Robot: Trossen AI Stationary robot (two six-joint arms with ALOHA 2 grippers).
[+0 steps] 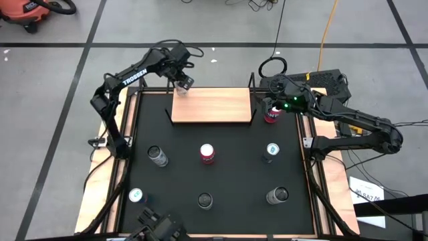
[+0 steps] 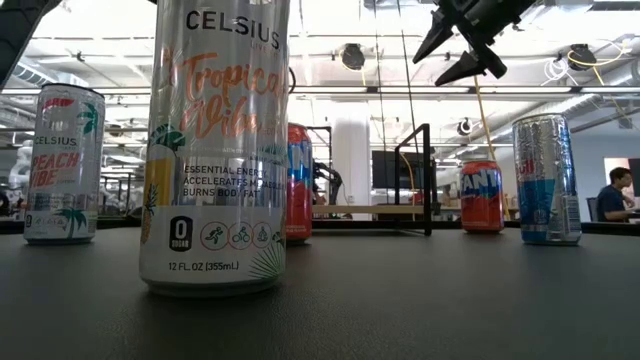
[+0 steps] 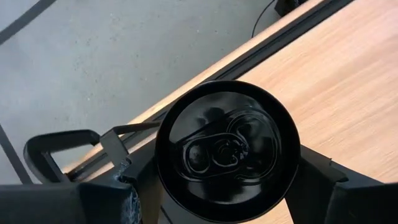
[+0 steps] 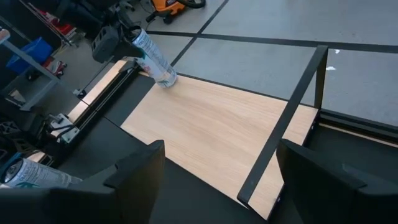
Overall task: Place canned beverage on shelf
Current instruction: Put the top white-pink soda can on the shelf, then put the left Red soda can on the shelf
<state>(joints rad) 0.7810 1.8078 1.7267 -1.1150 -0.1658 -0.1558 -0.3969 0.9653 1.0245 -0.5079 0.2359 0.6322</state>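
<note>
Grey floor with black tape lines is surrounding the black mat (image 1: 221,174). At the shelf's (image 1: 212,106) far left corner, the left gripper (image 1: 182,85) is clamping a can (image 1: 181,88), its base at the board's corner. The right gripper (image 1: 275,107) is hanging with fingers apart beside the shelf's right post (image 1: 254,100), a red can (image 1: 271,114) under it. On the mat, 6 more cans are standing apart, among them another red one (image 1: 207,154).

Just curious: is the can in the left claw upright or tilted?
Tilted: the can leans in the left gripper, bottom edge at the shelf.
</note>
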